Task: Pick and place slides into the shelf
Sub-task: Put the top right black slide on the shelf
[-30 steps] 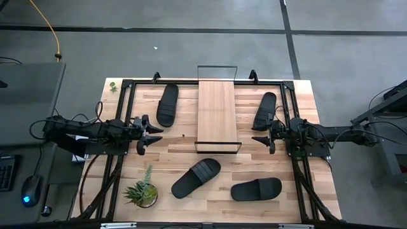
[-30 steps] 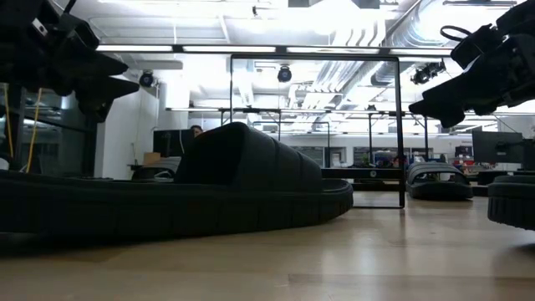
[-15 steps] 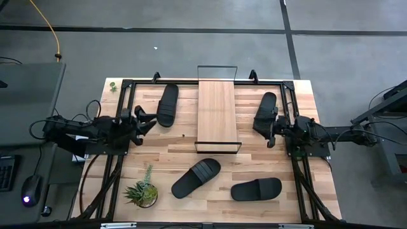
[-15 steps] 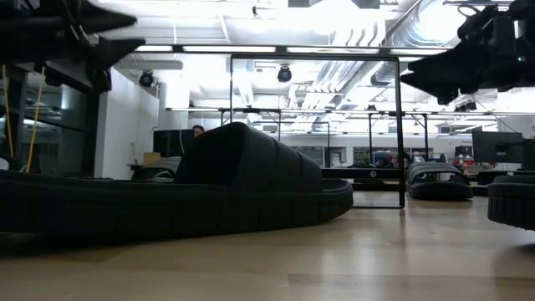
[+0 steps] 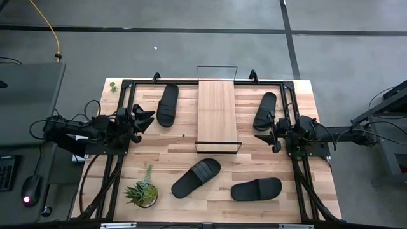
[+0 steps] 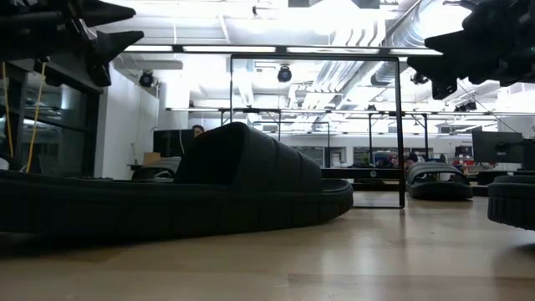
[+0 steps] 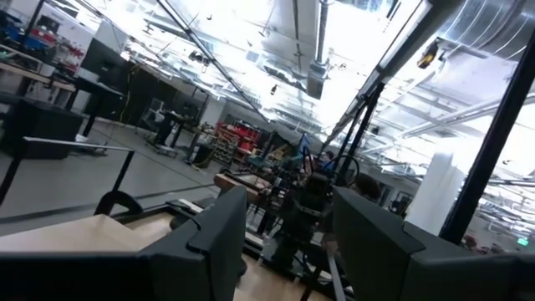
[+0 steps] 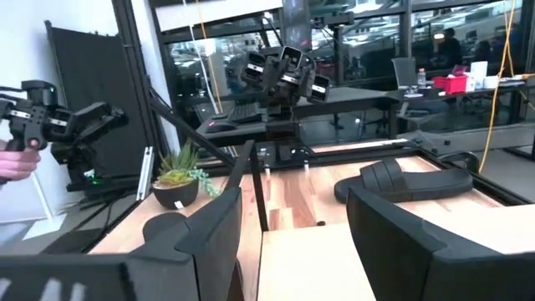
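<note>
High view shows my four black slip-on slides (image 5: 168,105) on the wooden surface (image 5: 165,159), the light-wood shelf (image 5: 216,108) bare. Both fingers, left (image 5: 145,118) and right (image 5: 269,136), hang open, empty. Next I must grab one.

Left claw (image 5: 147,119) has drawn back toward its own tabletop edge and swung toward the far side — a second ago it sat nearer the shelf (image 5: 216,113), fingers splayed across the bare wood; now its tips point at the near end of the far-left slide (image 5: 168,105).

Right claw (image 5: 266,135) only rose — it still sits just off the far-right slide's near end.

In the low view both claws have risen toward the upper corners.
</note>
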You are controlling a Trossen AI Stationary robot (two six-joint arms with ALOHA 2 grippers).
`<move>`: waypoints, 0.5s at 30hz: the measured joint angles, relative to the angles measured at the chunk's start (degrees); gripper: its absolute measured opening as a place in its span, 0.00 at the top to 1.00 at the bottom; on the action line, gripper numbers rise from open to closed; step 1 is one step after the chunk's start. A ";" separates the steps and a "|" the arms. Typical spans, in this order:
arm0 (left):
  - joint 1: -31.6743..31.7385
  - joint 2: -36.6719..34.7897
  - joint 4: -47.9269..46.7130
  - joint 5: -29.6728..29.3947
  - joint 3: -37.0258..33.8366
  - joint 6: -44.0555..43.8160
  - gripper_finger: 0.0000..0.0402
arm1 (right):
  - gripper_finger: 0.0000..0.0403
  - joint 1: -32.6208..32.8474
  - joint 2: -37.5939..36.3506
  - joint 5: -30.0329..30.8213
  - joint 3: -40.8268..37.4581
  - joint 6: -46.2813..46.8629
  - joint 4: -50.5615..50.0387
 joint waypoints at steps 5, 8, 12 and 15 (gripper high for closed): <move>0.01 0.00 0.02 0.02 0.00 0.09 0.59 | 0.49 0.00 0.02 0.16 0.00 1.13 -0.72; 0.02 0.00 0.04 -0.63 0.00 1.05 0.59 | 0.49 -0.02 0.02 1.65 0.00 3.02 0.64; 0.02 0.00 0.07 -0.86 0.00 2.06 0.59 | 0.49 -0.02 0.06 2.33 0.58 1.66 0.73; 0.00 -0.01 -0.78 -0.86 0.34 2.14 0.59 | 0.49 -0.13 0.04 2.75 2.07 1.70 0.54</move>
